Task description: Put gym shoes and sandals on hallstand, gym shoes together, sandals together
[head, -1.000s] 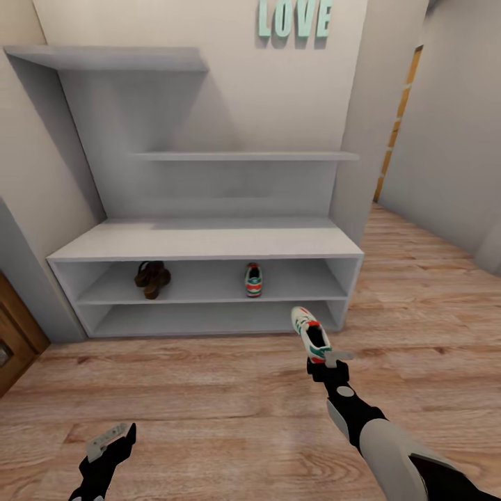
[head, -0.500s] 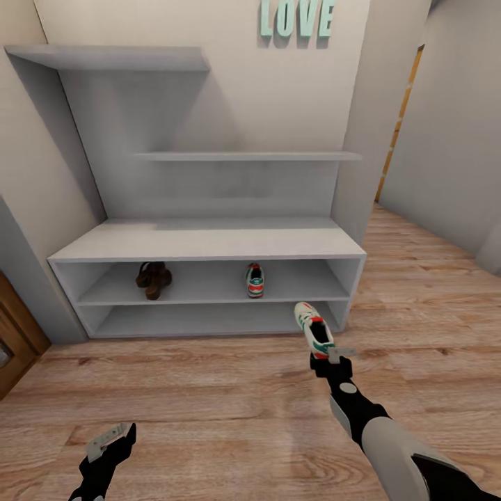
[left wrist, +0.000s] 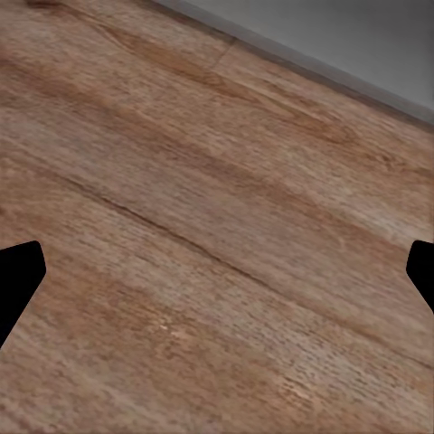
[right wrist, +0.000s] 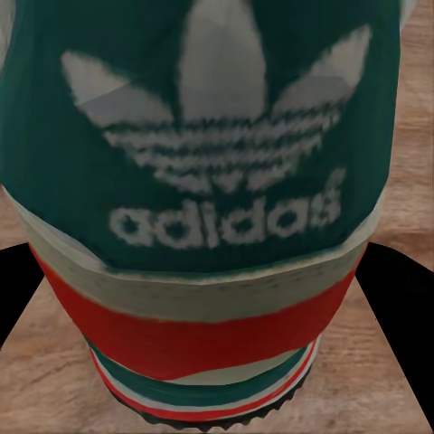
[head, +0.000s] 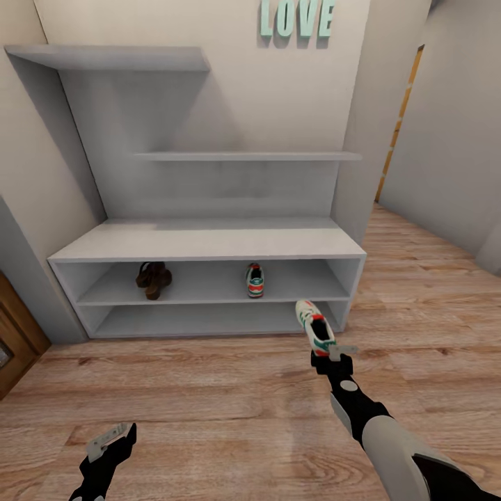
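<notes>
Right gripper (head: 332, 353) pinches a sneaker (right wrist: 217, 181) whose heel reads "adidas"; left gripper (head: 110, 438) spread; wall letters (head: 293, 17) spell "LOVE"

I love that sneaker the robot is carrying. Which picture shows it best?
The head view: the whole held gym shoe shows in the right pincer, short of the hallstand. The right wrist view shows just its green logo heel close up; the left wrist view, floor.

Teal LOVE letters (head: 295, 18) hang at twelve o'clock; a brown door (head: 15, 332) stands at nine.
</notes>
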Controlling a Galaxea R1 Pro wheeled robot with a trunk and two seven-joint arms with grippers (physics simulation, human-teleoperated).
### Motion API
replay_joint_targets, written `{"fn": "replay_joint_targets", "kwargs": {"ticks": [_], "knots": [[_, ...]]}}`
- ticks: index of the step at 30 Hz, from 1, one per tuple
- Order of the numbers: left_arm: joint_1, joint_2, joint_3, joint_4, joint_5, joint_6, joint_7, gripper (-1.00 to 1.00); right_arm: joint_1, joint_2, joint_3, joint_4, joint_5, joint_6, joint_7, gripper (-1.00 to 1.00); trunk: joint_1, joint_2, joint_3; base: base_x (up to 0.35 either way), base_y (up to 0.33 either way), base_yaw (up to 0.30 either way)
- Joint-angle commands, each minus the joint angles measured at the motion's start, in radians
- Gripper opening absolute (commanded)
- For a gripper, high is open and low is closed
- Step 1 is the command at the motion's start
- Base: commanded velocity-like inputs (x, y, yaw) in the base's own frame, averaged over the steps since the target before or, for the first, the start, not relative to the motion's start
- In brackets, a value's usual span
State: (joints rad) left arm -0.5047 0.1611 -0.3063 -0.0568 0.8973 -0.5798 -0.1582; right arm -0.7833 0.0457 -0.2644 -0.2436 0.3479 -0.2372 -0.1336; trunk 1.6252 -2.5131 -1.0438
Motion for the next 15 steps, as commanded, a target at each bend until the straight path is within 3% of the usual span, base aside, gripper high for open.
{"fn": "replay_joint_targets", "kwargs": {"ticks": [1, 15], "knots": [[0.000, 0.000, 0.000, 0.000, 0.000, 0.000, 0.000, 1.00, 0.000, 0.000, 0.000, -0.004, 0.000, 0.000, 0.001, -1.00, 0.000, 0.000, 0.000, 0.000, 0.000, 0.000], [0.000, 0.000, 0.000, 0.000, 0.000, 0.000, 0.000, 1.00, -0.033, 0.009, 0.000, -0.062, -0.001, 0.080, -0.002, -1.00, 0.000, 0.000, 0.000, 0.000, 0.000, 0.000]]}}
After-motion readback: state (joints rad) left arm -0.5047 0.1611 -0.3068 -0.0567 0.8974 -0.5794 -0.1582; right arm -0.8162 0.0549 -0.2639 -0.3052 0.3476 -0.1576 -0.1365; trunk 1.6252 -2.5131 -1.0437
